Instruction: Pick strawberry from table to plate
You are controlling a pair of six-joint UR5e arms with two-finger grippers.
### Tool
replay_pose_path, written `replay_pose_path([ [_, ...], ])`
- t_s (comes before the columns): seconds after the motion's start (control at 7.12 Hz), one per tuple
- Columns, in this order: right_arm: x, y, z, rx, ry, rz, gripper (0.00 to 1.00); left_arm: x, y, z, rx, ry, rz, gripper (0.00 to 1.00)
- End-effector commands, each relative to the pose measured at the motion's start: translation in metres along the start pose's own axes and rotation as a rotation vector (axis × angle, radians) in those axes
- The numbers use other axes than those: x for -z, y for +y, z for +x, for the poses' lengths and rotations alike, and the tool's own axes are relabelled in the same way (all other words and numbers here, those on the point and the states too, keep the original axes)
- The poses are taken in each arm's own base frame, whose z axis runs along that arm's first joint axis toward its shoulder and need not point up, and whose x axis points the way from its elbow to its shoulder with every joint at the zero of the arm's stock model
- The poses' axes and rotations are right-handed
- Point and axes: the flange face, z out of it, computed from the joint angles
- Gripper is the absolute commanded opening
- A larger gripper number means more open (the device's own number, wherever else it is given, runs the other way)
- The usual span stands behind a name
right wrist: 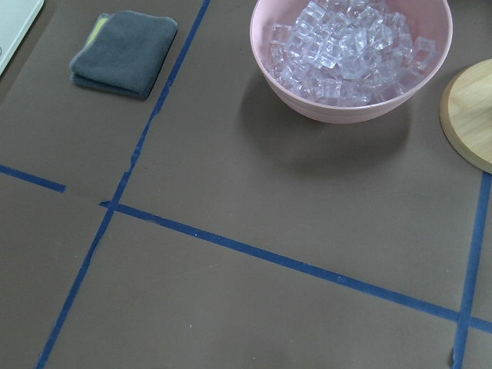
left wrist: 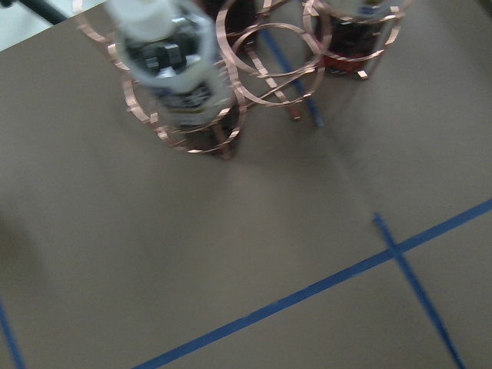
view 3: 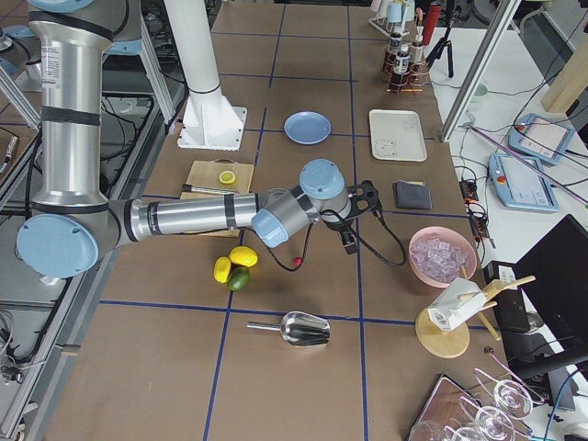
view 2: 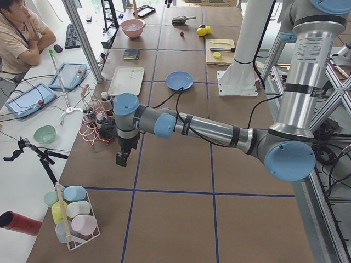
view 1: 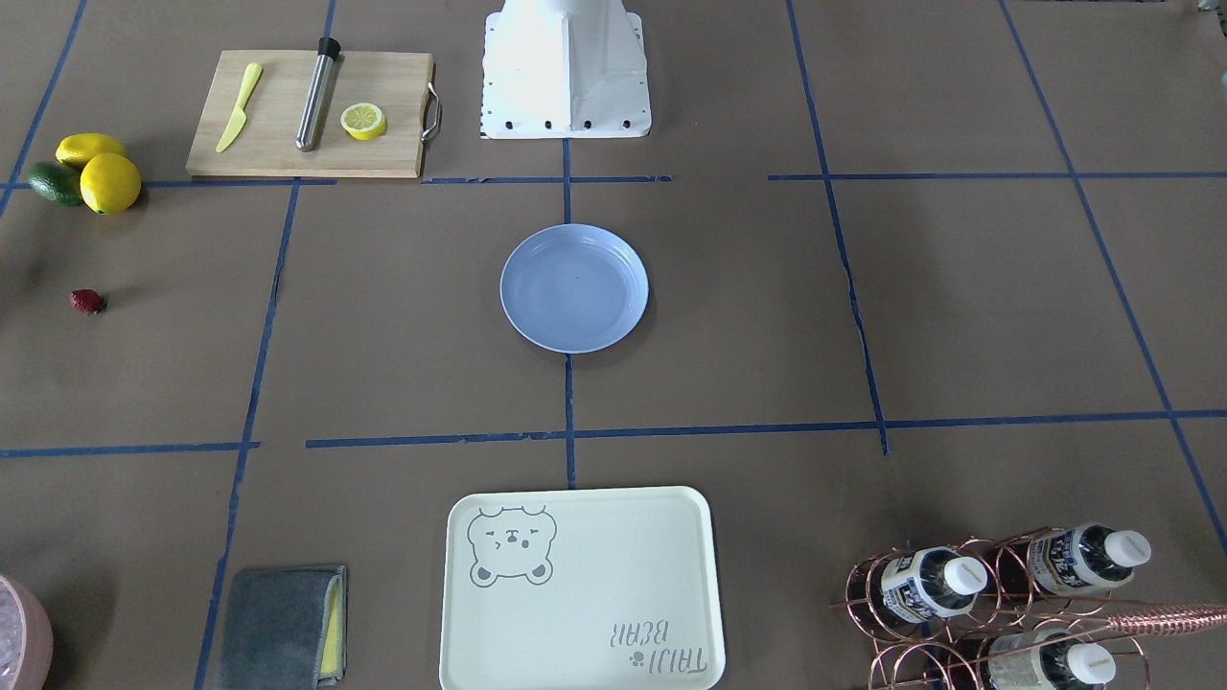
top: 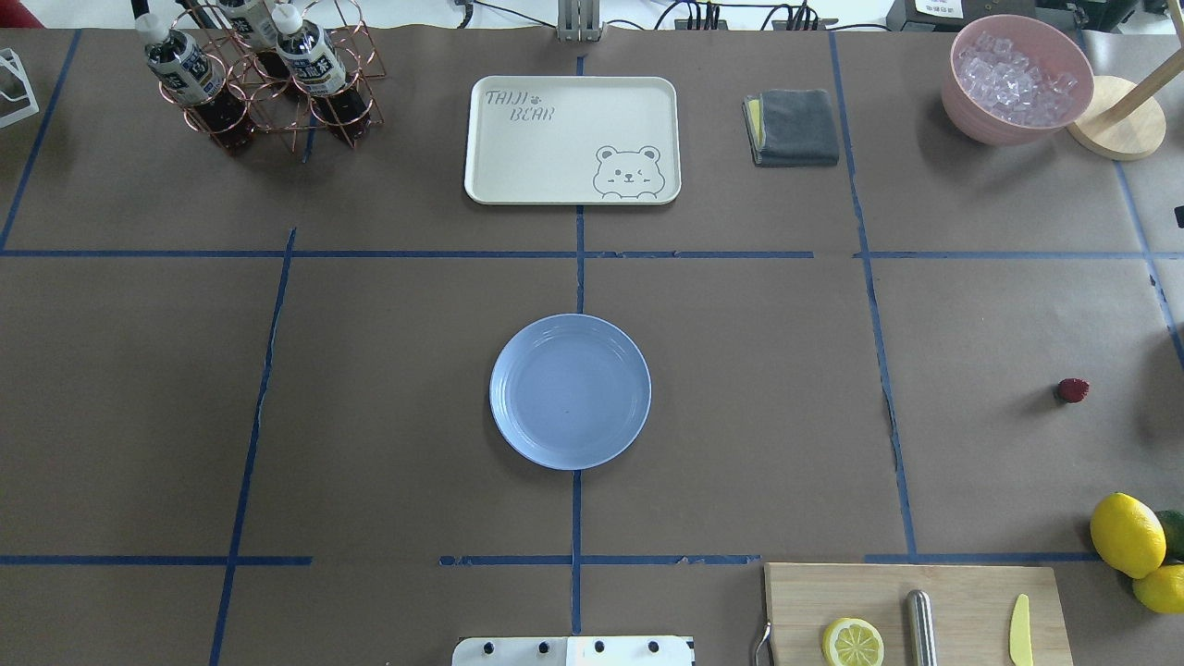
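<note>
The strawberry (top: 1072, 390) lies on the bench (top: 388, 388), well apart from the plate (top: 570, 391), to the robot's right of it. The right claw (view 3: 350, 243) and the left claw (view 2: 122, 159) are both spread. We should bring the right claw straight down over the strawberry and squeeze gently

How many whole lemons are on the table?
2: one lemon beside a second lemon, both by the avocado. A cut half lies on the board. None seems hidden.
</note>
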Motion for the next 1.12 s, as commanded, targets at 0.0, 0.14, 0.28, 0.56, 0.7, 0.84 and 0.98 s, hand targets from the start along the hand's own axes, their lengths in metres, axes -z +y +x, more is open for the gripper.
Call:
replay_pose_path([
  [0.0,-0.026,-0.001,-0.056,-0.035,0.009,-0.026,1.00,-0.024,0.108,-0.051,0.089,0.093,-0.061,1.00],
  [0.14,-0.054,0.012,-0.081,-0.036,0.028,-0.078,1.00,-0.027,0.118,-0.052,0.096,0.087,-0.071,1.00],
  [0.28,-0.081,0.045,-0.083,-0.031,0.070,-0.131,0.99,-0.023,0.117,-0.049,0.091,0.090,-0.062,1.00],
  [0.56,-0.120,0.103,-0.067,-0.001,0.121,-0.127,0.99,-0.022,0.116,-0.049,0.086,0.091,-0.058,1.00],
  [0.7,-0.144,0.124,-0.045,0.012,0.108,-0.127,0.98,-0.021,0.115,-0.048,0.082,0.091,-0.055,1.00],
  [0.84,-0.152,0.131,-0.035,0.021,0.117,-0.113,0.98,-0.020,0.115,-0.047,0.081,0.092,-0.054,1.00],
  [0.98,-0.159,0.135,-0.036,0.032,0.131,-0.118,0.95,-0.020,0.114,-0.047,0.080,0.092,-0.053,1.00],
])
